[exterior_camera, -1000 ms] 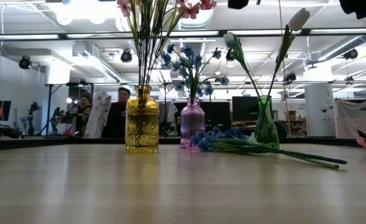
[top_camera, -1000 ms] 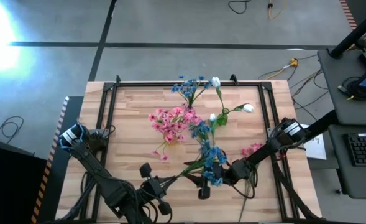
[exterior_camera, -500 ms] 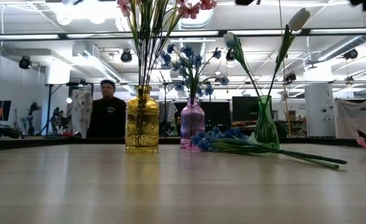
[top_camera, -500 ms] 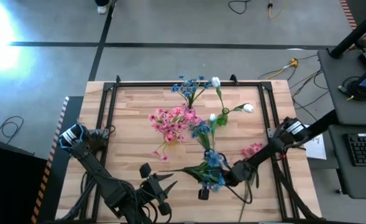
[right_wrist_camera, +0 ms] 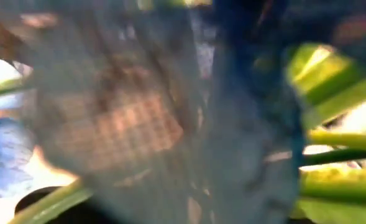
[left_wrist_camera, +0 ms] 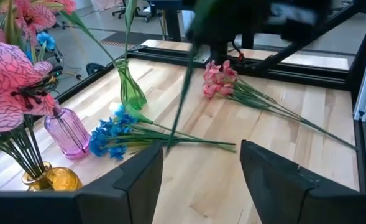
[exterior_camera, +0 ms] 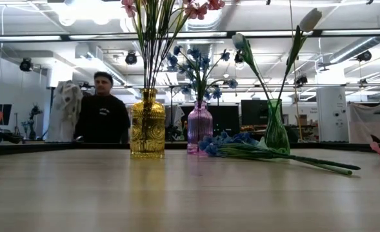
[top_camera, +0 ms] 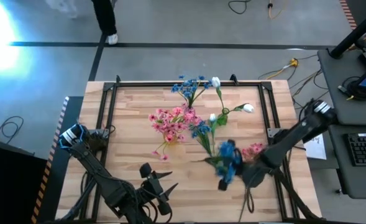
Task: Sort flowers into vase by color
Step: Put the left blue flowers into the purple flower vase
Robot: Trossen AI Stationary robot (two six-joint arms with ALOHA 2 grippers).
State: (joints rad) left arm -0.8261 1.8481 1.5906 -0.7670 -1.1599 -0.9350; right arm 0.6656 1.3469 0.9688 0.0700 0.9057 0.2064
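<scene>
A blue flower spray hangs lifted over the table's near right part, with my right gripper shut on it. Its green stem slants down toward the table. My left gripper stands open near the front edge, to the left of the spray, with nothing between its fingers. At the back, a yellow vase holds pink flowers, a purple vase holds blue ones, and a green vase holds white buds. Another blue spray and a pink spray lie flat on the table. My right gripper holds the blue spray at its blossom end, coming roughly level from the table's right side. The blossoms and blur hide the exact place of contact. The spray is lifted, its stem hanging slantwise below the hold.
The black frame runs around the wooden table top. A person stands in the room beyond the far edge. Bare wood lies on the table's left half.
My left gripper has opened and let go of the stem's end. My right gripper has gone toward the table's right edge, turning as it went. It has carried the blue spray along with it, and the stem has swung away from my left gripper.
</scene>
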